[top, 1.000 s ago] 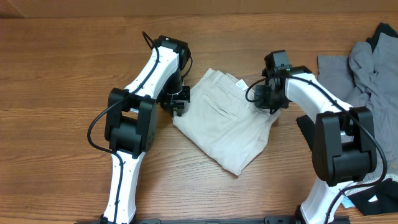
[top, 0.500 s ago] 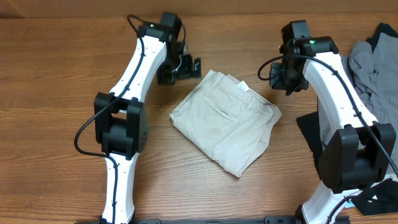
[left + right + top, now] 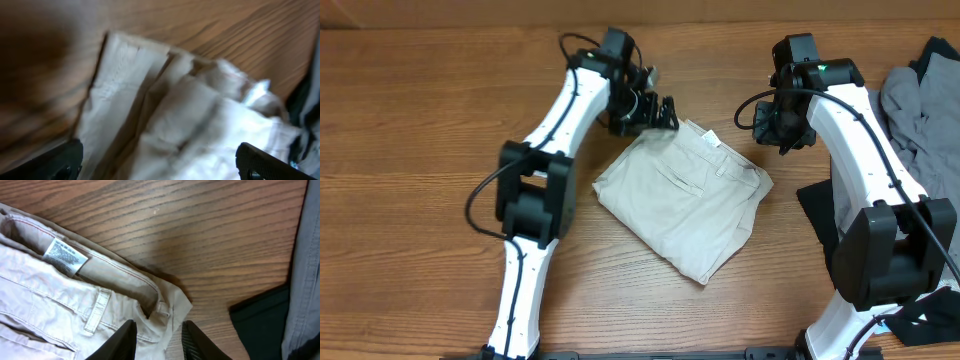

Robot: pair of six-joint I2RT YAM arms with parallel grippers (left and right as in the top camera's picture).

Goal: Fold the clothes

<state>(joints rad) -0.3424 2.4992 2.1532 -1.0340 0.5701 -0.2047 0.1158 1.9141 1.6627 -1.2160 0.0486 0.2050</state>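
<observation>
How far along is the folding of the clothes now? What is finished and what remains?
Done: the beige shorts lie folded into a compact packet. In hand: nothing; the left gripper hangs open by their top corner, and the right gripper is open near their waistband. Left: the grey and black garments lie crumpled on the right.

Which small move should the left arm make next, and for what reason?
Probably lower the left gripper and close it on the upper corner of the shorts. Its jaws stand wide open right above that cloth and hold nothing, so a further fold needs a grip first.
</observation>
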